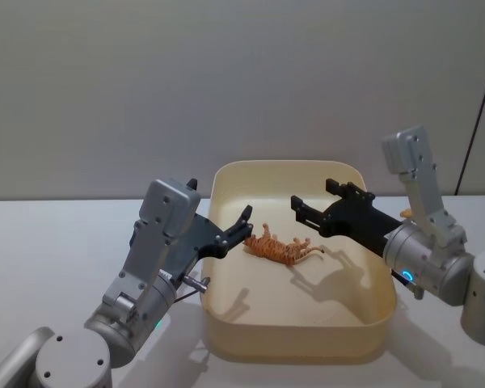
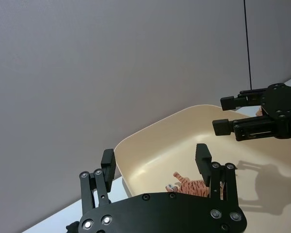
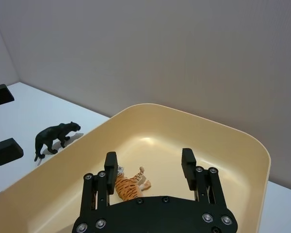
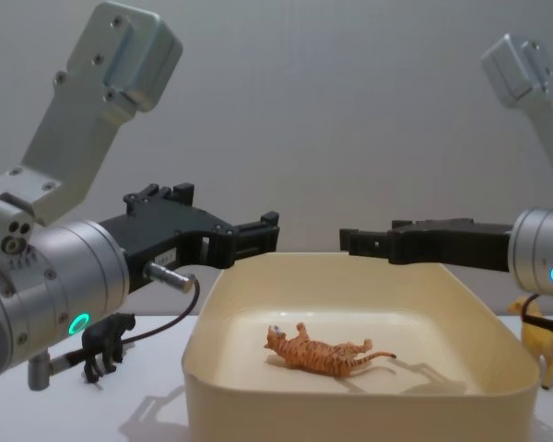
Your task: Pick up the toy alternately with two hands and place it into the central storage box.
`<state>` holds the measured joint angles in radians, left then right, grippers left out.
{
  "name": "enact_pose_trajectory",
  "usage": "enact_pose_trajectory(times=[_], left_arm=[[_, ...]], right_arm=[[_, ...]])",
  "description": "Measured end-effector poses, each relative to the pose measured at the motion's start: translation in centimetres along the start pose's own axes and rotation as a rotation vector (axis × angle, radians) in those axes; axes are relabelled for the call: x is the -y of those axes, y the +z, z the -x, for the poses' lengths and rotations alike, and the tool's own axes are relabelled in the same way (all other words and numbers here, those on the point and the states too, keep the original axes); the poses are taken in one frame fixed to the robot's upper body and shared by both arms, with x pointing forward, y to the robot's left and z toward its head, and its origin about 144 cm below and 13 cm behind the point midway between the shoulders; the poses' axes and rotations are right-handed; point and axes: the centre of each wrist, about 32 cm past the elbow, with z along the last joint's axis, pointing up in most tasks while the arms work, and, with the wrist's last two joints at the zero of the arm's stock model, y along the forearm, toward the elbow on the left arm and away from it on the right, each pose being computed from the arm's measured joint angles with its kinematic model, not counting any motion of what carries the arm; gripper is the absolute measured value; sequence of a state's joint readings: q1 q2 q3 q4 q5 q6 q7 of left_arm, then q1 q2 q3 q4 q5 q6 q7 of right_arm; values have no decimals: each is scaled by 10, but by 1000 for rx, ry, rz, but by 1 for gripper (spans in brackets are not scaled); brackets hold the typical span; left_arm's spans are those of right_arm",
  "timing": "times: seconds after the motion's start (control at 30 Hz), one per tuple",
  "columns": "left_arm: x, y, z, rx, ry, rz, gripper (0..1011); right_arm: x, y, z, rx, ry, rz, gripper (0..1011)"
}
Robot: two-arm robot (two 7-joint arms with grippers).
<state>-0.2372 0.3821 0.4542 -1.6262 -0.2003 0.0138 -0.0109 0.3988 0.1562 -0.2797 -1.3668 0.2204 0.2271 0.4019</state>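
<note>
Black fingers (image 2: 108,164) spread wide on both grippers; the orange tiger toy (image 1: 281,249) lies in the storage box (image 1: 291,352).
Over the box's left rim, the left gripper (image 2: 155,155) is wide open and holds nothing. Above the box's right half, the right gripper (image 3: 149,158) is likewise spread and empty. The tiger toy rests on its side on the box floor, below and between both grippers. On the table (image 1: 65,234), a black panther toy (image 3: 56,136) stands left of the box and a yellow animal toy (image 4: 537,341) stands right.
</note>
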Motion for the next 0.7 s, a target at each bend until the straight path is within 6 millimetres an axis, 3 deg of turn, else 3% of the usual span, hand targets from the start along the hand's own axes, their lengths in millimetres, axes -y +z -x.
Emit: enact_pose_trajectory(times=[0.3,0.47,0.7], left_arm=[[0,0,0,0,0,0,1001],[0,0,0,0,0,0,1001],[0,0,0,0,0,0,1001]], right_arm=[[15,0,-9,0,-49,-9,998],[33,-1,-17,-6,-97,-12,1001],[74,-5,-27,-25,-180,0,1001]])
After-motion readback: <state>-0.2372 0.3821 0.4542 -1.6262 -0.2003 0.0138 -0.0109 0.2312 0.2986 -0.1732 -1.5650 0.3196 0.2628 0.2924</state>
